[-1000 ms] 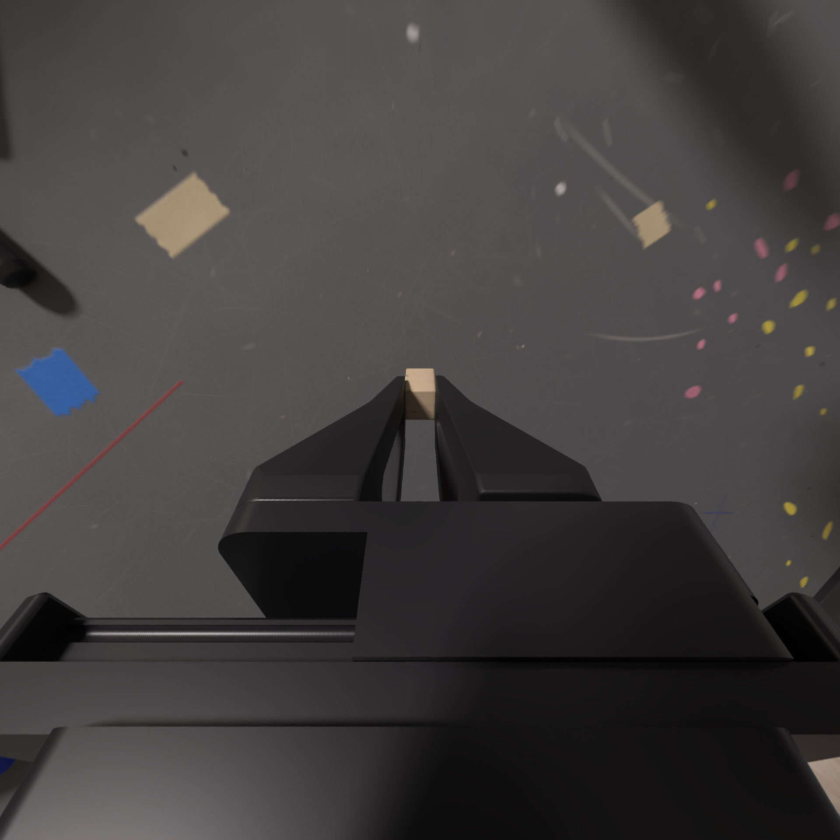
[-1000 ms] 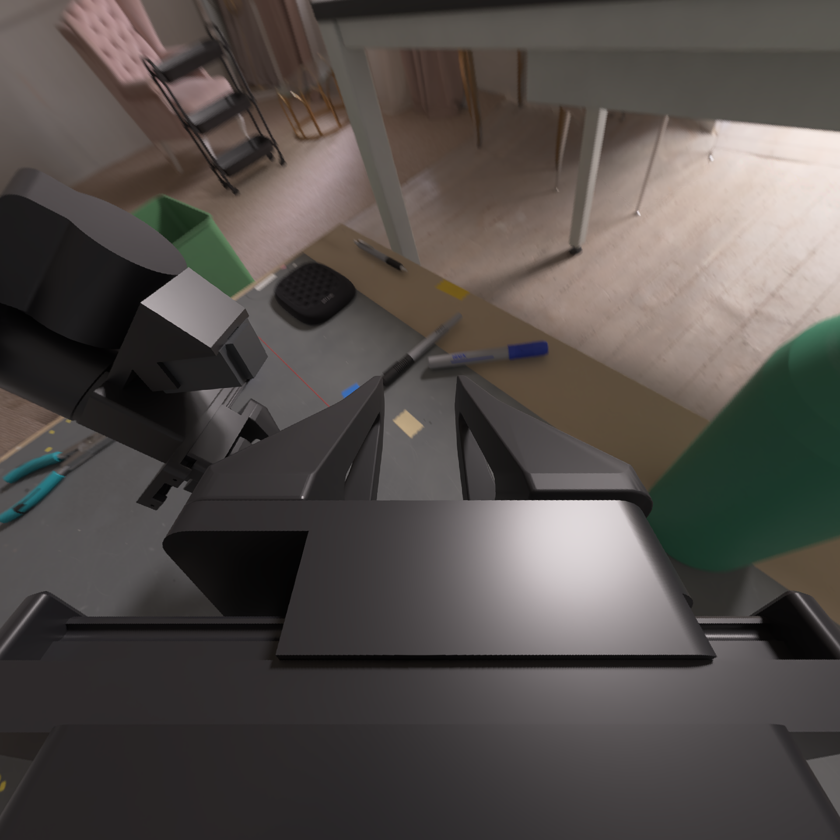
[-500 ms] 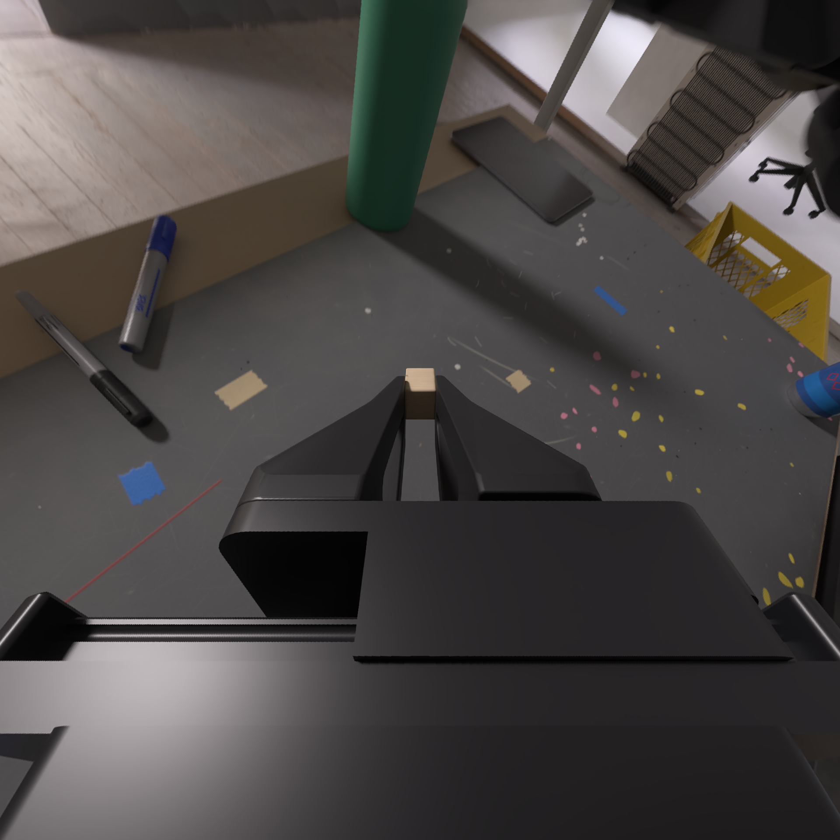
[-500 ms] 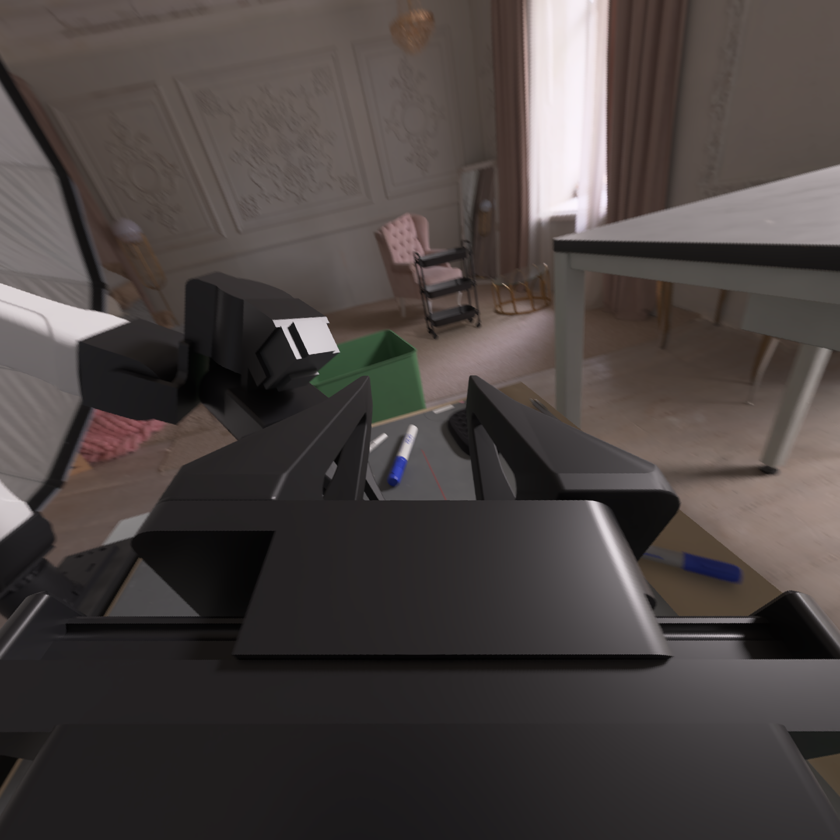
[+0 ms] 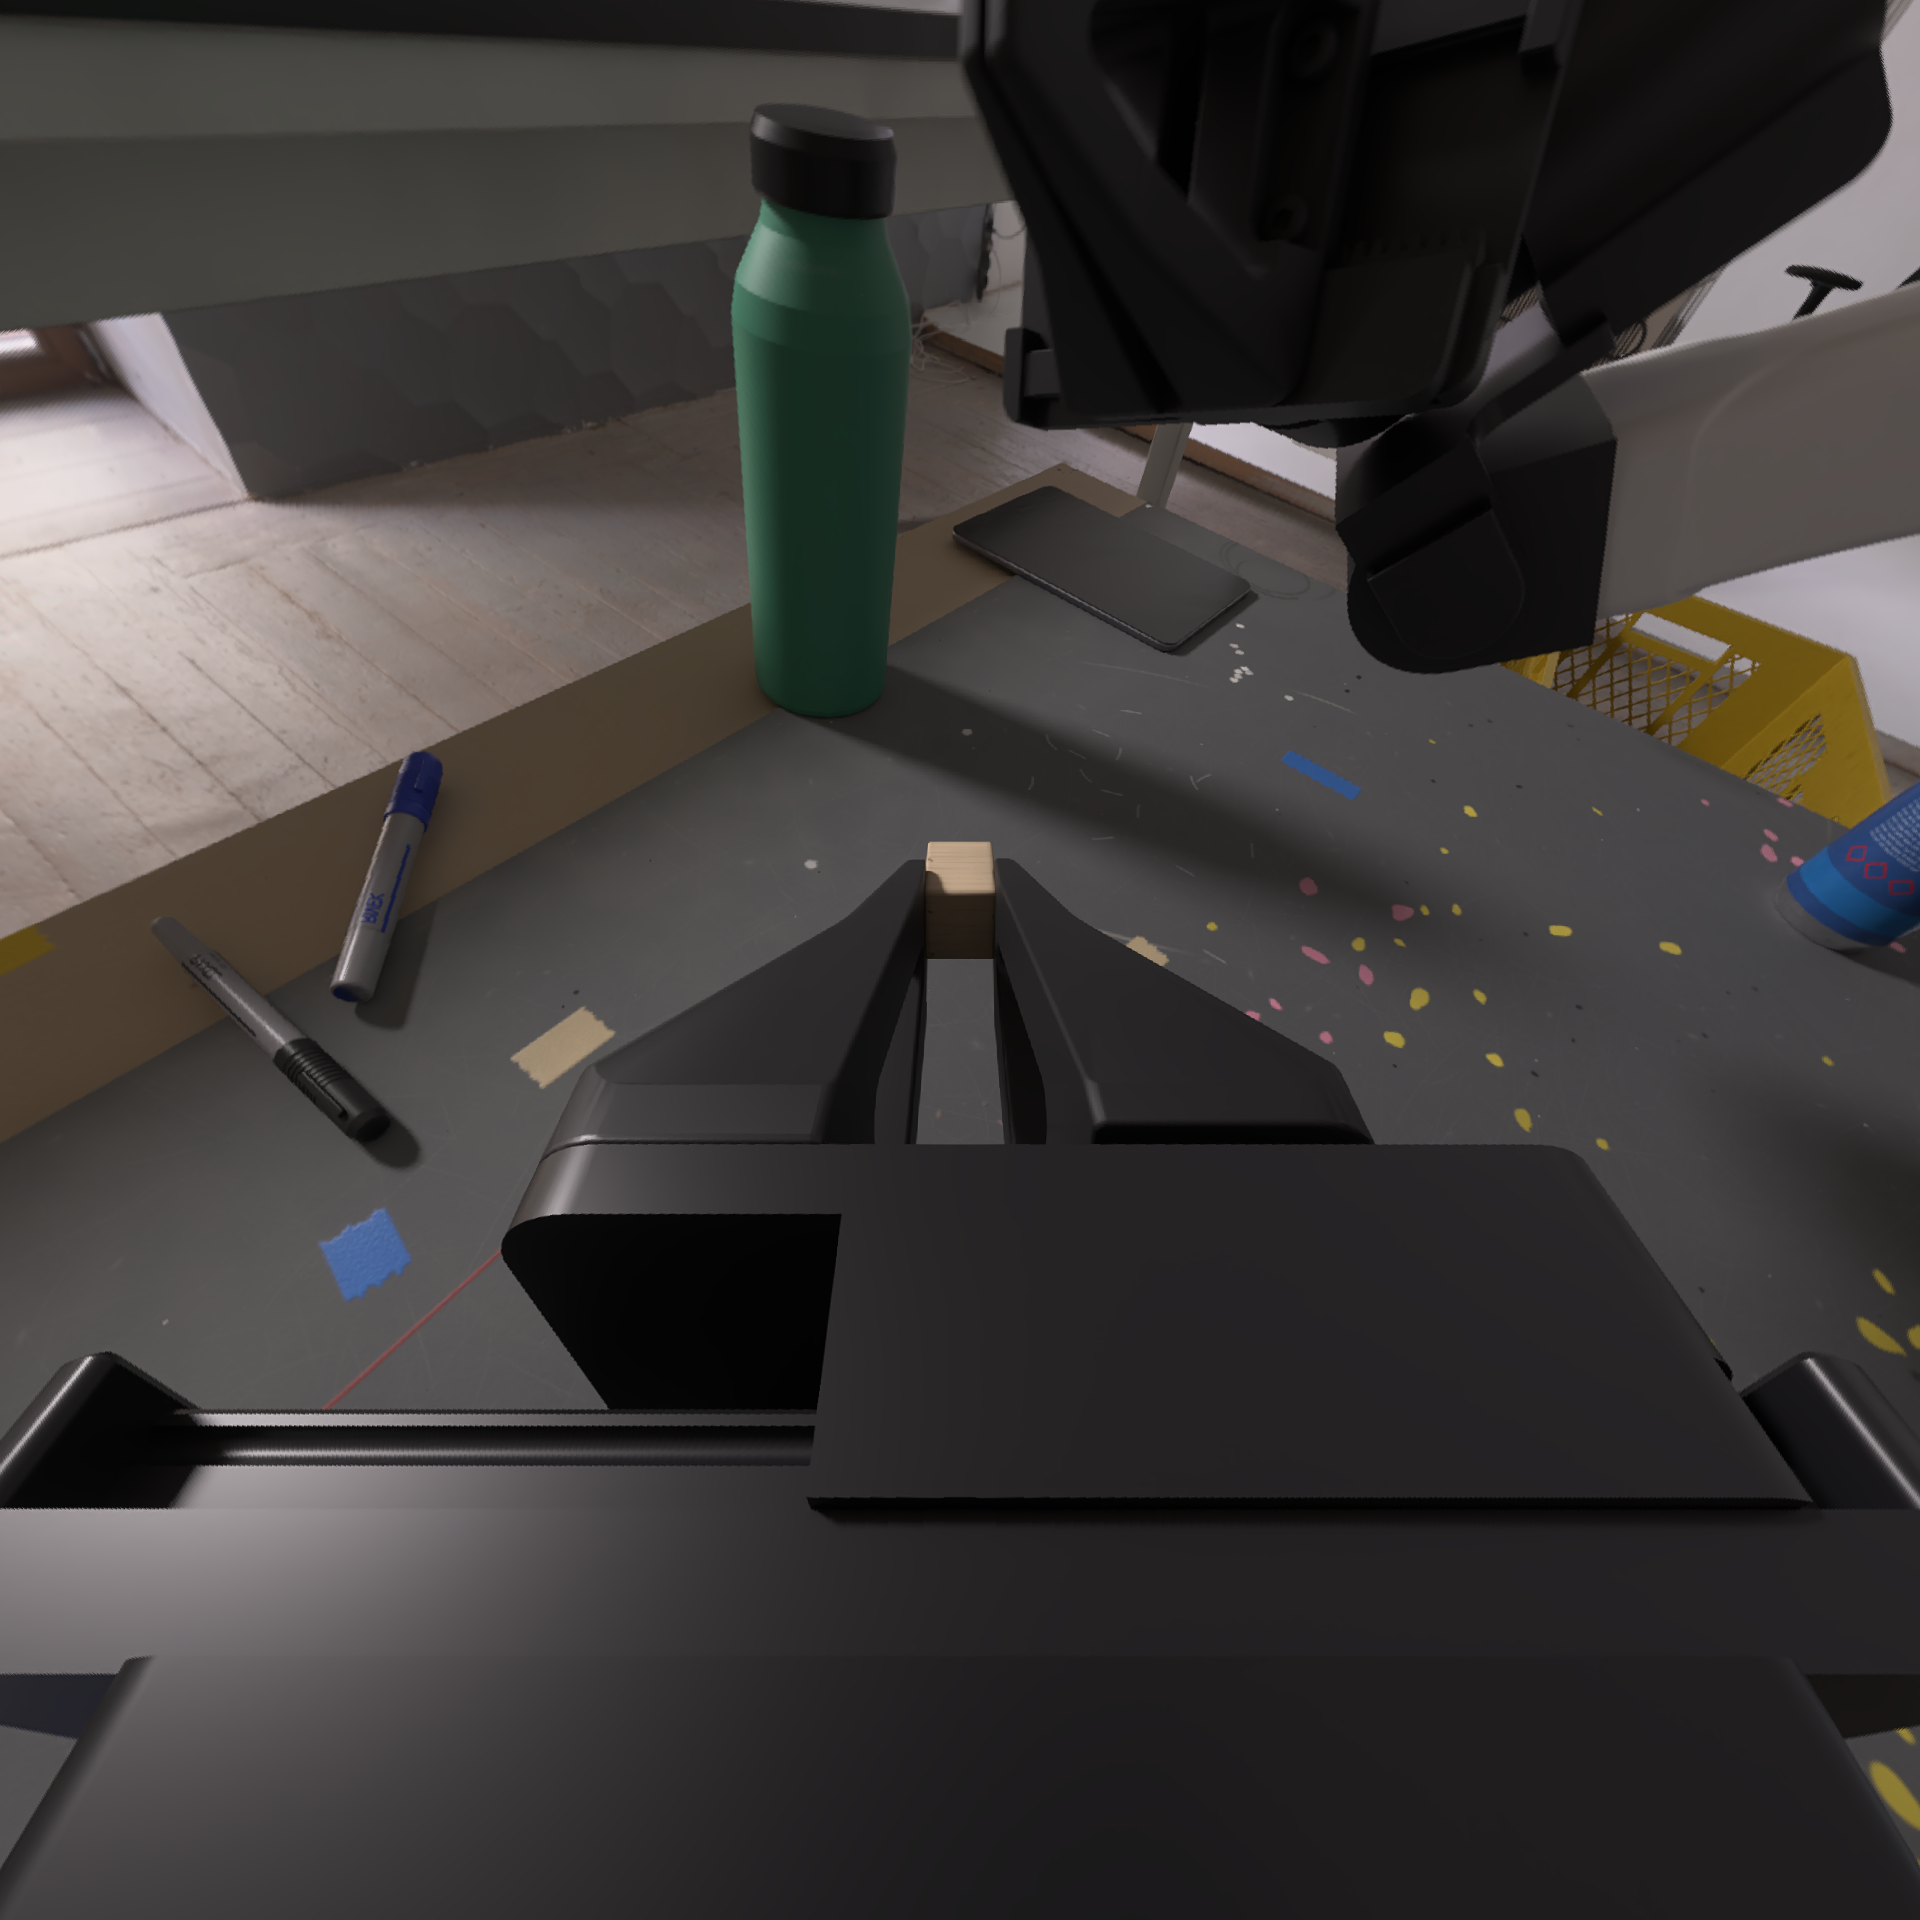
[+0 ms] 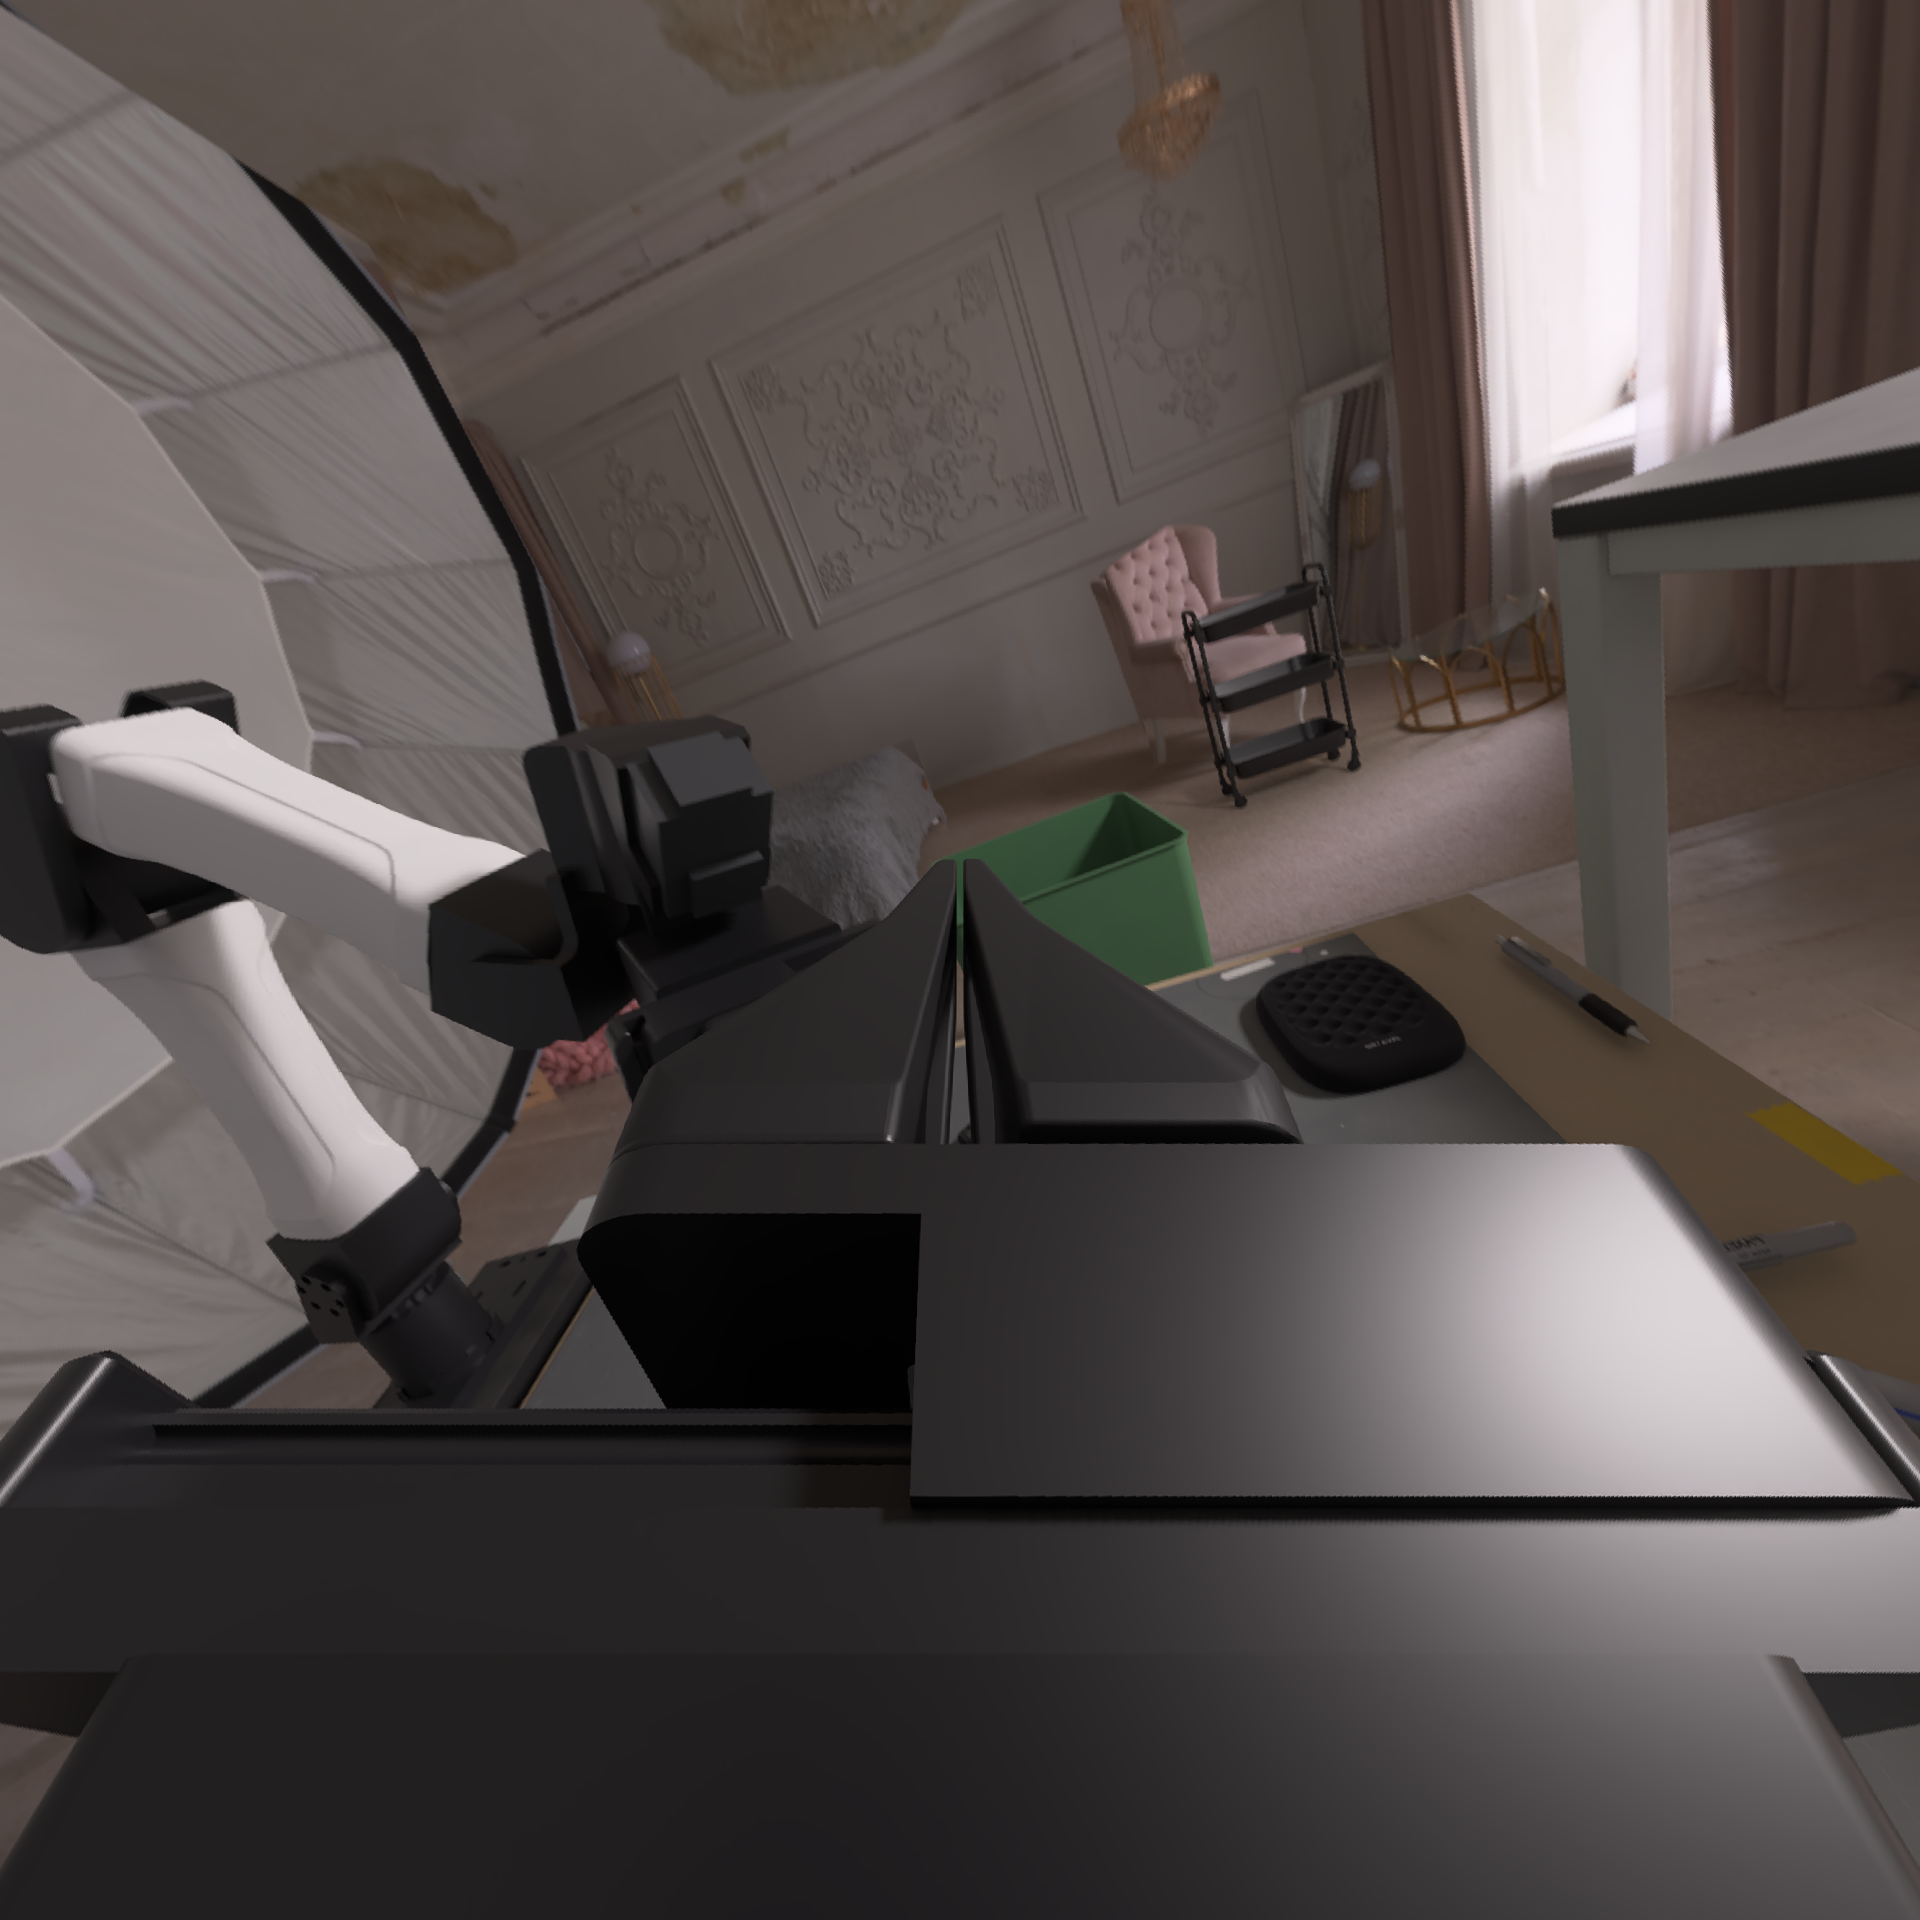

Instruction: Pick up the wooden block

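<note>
Block (image 5: 959, 900) sits pinched at the very tips of the left gripper (image 5: 959, 914), raised clear of the mat (image 5: 1039, 769); the hold looks shallow, so I judge a jolt or slack in the jaws could let it slip and drop. Largest hazard nearby is the right arm (image 5: 1455, 312) looming overhead to the right; a swing upward could knock against it. Next, the bottle (image 5: 821, 436) stands ahead at the mat's edge; a forward sweep might topple it. Smaller still, the phone (image 5: 1101, 566) and two markers (image 5: 384, 883) lie flat, well apart. Right gripper (image 6: 960, 883) is clenched on nothing, tips together.
</note>
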